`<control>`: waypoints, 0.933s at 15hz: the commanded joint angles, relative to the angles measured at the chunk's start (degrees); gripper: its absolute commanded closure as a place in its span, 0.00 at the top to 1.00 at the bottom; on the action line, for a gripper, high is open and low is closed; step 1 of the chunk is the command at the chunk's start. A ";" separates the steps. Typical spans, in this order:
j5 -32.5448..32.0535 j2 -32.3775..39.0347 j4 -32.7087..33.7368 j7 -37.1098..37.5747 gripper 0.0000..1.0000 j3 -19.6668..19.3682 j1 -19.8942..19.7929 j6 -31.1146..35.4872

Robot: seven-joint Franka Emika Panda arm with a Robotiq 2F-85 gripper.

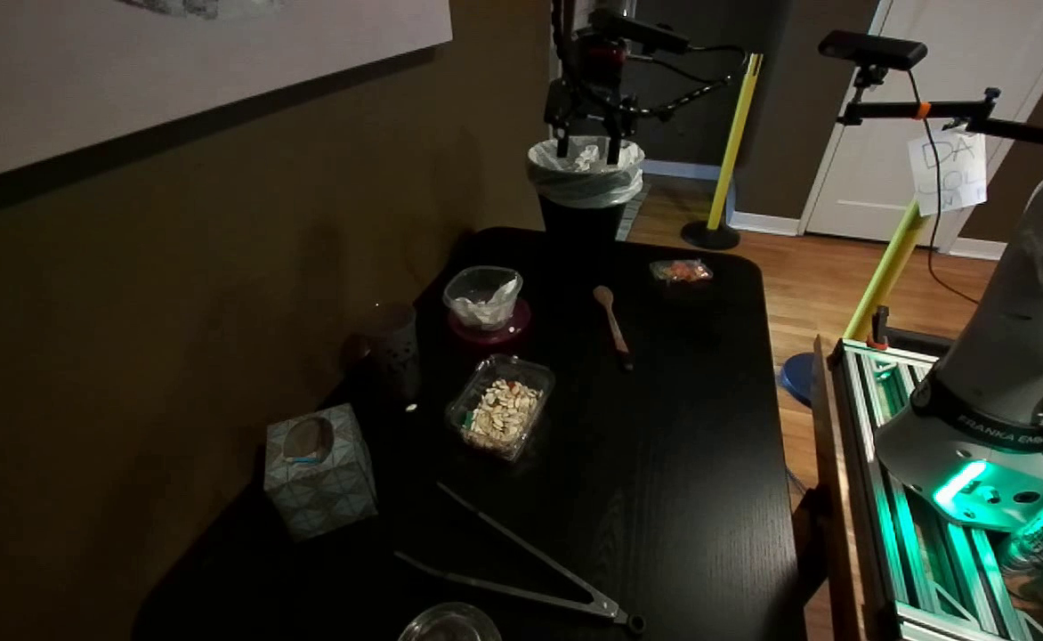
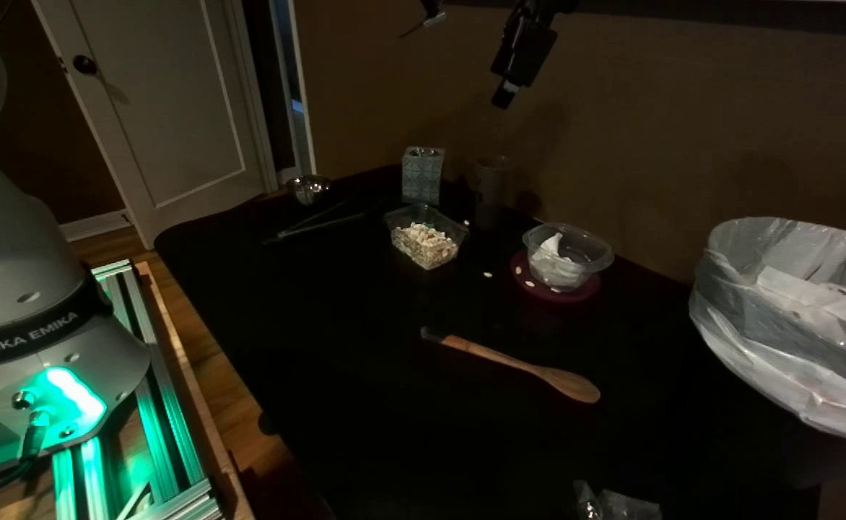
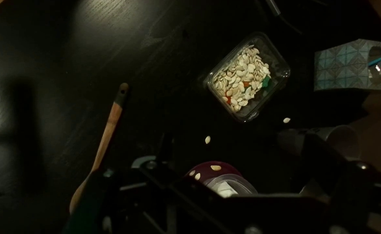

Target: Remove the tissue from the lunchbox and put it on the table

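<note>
Now the tissue [image 2: 556,269] sits in the bowl [image 2: 591,254], so getting it out seems the step, and the fingers [image 1: 613,150], spread apart, should reach down and pinch it.

FRANKA EMIKA on arm [image 2: 22,267], "DA" on paper [image 1: 956,169]

We note the hand [image 3: 239,143] along the lower edge, partly covering a wooden spoon [image 3: 108,130] and the clear lunchbox [image 3: 246,183], tissue [image 3: 225,190] inside, over a maroon disc [image 3: 230,169]. On the tabletop [image 3: 164,65], we locate a square container [image 3: 276,63] of seeds [image 3: 239,73] near a patterned box [image 3: 343,68].
</note>
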 commanded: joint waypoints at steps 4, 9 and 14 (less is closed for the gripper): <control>-9.15 1.98 -5.58 -3.61 1.00 1.66 3.02 19.35; -8.65 2.92 -4.34 -3.01 1.00 2.14 2.56 19.29; -8.75 1.73 -6.17 -7.84 1.00 2.49 2.28 27.56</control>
